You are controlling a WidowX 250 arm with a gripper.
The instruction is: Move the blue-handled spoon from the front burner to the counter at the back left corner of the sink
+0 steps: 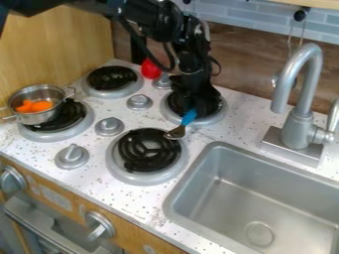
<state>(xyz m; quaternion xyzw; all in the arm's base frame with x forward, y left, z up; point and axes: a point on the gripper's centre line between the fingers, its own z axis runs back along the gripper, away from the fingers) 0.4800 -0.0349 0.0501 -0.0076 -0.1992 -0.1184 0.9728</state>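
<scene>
The black gripper point(192, 106) hangs low over the back right burner point(218, 115), pointing down. It is shut on the blue handle of a small metal-headed spoon point(189, 117). The spoon slants down to the left, and its head lies at the back right edge of the front right burner point(147, 150); whether it touches the burner cannot be told. Behind and left of the gripper is a red object point(151, 68), partly hidden by the arm's cable.
A silver pot point(47, 116) with orange pieces point(33, 106) stands on the front left burner. Grey knobs point(109, 126) sit between the burners. At right are the sink point(265, 198) and the tall faucet point(301, 116). A tiled wall point(255, 20) rises behind.
</scene>
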